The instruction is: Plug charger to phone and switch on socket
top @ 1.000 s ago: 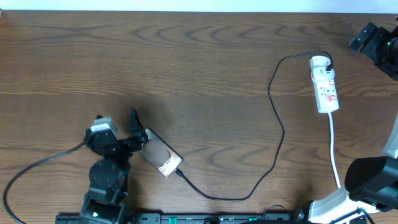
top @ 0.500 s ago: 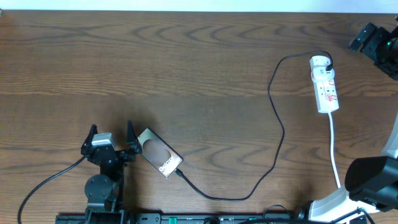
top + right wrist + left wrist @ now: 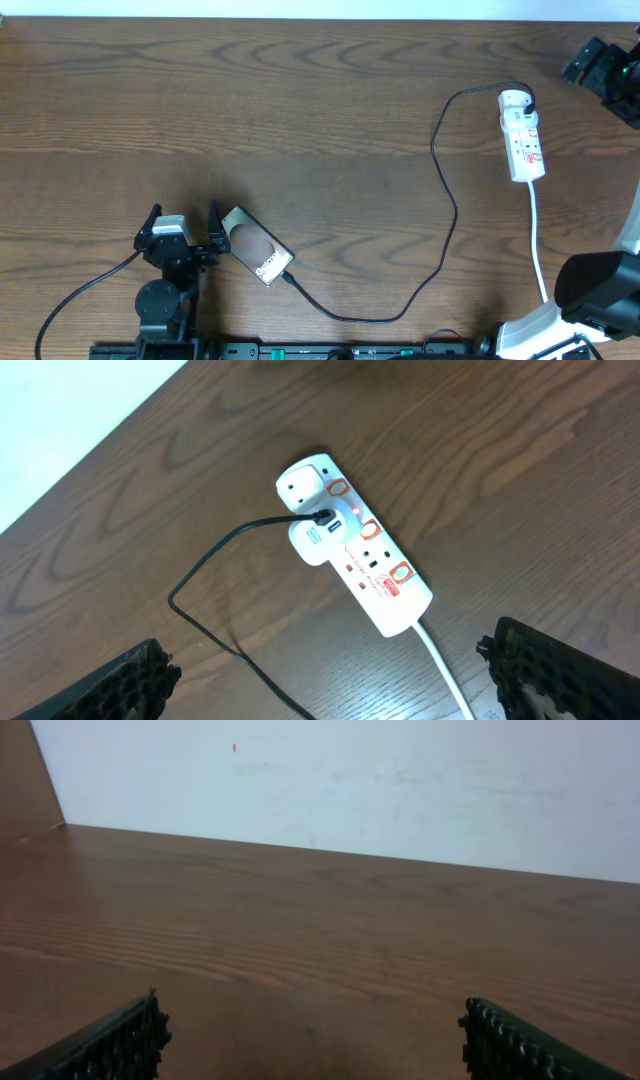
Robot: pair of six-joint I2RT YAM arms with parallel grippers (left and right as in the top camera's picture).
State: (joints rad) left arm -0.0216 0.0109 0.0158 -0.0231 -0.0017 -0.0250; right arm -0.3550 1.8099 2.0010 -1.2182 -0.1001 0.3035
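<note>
The phone (image 3: 256, 246) lies flat at the front left of the table, "Galaxy" text near its right end. The black charger cable (image 3: 447, 220) runs from the white socket strip (image 3: 523, 136) at the right in a long loop to the phone's lower right end, its tip against that end. My left gripper (image 3: 184, 226) is open and empty, just left of the phone; its wrist view (image 3: 312, 1038) shows only bare table between the fingers. My right gripper (image 3: 330, 675) is open above the socket strip (image 3: 355, 555), where the cable (image 3: 225, 550) is plugged in.
The socket's white lead (image 3: 538, 245) runs toward the front right, beside my right arm's base (image 3: 585, 300). A white wall edge borders the table's far side (image 3: 350, 780). The left arm's thicker black cable (image 3: 70, 275) curves at the front left.
My left gripper has drawn back from the phone toward the front left and turned; its fingers now stand apart just left of the phone. The phone, cable and right arm have not moved.
</note>
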